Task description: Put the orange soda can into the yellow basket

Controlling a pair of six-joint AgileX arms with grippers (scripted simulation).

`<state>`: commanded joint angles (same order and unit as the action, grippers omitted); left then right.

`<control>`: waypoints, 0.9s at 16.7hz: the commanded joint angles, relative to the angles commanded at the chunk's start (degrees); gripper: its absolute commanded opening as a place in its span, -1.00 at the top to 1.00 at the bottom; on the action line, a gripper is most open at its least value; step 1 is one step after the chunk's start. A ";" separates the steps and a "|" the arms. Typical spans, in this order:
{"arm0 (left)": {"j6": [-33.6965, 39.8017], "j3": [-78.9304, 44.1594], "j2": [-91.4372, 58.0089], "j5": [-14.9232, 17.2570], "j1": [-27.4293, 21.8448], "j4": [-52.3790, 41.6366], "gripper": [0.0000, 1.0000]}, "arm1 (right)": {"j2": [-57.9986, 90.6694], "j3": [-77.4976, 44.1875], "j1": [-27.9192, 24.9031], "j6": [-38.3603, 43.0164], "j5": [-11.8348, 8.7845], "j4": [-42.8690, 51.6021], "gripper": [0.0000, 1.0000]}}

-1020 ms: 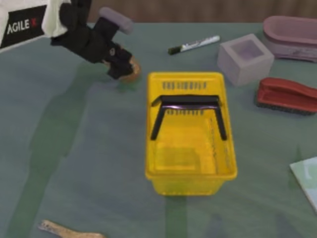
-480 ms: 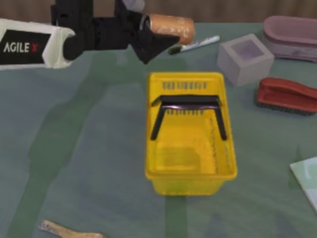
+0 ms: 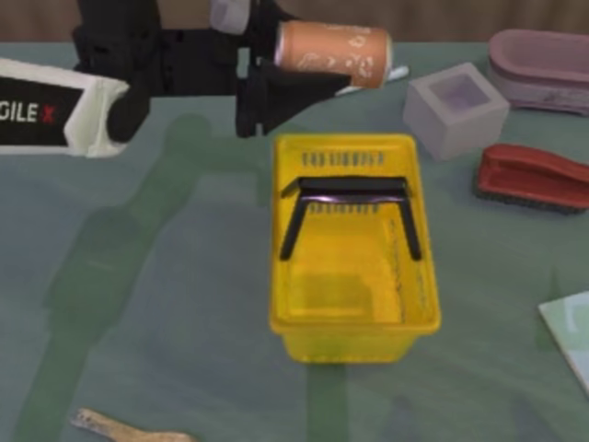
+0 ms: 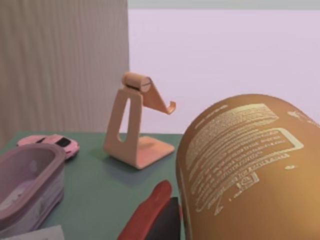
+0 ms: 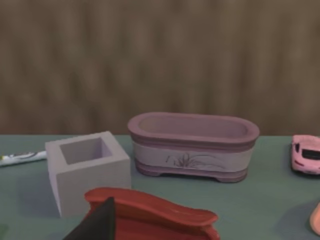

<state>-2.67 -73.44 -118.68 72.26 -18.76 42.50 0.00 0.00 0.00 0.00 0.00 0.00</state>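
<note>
The orange soda can (image 3: 331, 53) lies on its side in the air, just past the far rim of the yellow basket (image 3: 345, 144). My left gripper (image 3: 276, 66) is shut on the can's left end, its black fingers above and below it. The basket stands mid-table with its black handle (image 3: 350, 189) folded across the opening and nothing inside. In the left wrist view the can (image 4: 250, 170) fills the near right, pale print on its side. My right arm is outside the top view; only one dark fingertip (image 5: 100, 220) shows in its wrist view.
A marker (image 3: 398, 72), grey open box (image 3: 456, 109), purple planter (image 3: 543, 64) and red brush (image 3: 534, 175) sit at the back right. A pale card (image 3: 571, 336) lies at the right edge, a wooden piece (image 3: 120, 426) at the front left. A pink stand (image 4: 135, 130) and toy car (image 4: 50, 143) stand farther off.
My left gripper lifted the can from the table left of the basket, turned it on its side and carried it right, towards the basket's far rim.
</note>
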 joint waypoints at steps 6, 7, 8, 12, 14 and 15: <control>-0.01 0.03 -0.25 0.20 0.32 0.45 1.00 | 0.00 0.00 0.00 0.00 0.00 0.00 -1.00; -0.01 0.17 -0.95 0.24 0.37 1.22 1.00 | 0.00 0.00 0.00 0.00 0.00 0.00 -1.00; -0.01 0.41 -2.09 0.29 0.46 2.60 1.00 | 0.00 0.00 0.00 0.00 0.00 0.00 -1.00; 0.16 2.28 -8.87 0.41 1.02 11.94 1.00 | 0.00 0.00 0.00 0.00 0.00 0.00 -1.00; 0.30 3.37 -12.19 0.44 1.26 16.50 1.00 | 0.00 0.00 0.00 0.00 0.00 0.00 -1.00; 0.35 3.80 -13.40 0.42 1.37 18.01 1.00 | 0.00 0.00 0.00 0.00 0.00 0.00 -1.00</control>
<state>-2.32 -69.65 -132.08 72.68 -17.39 60.51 0.00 0.00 0.00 0.00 0.00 0.00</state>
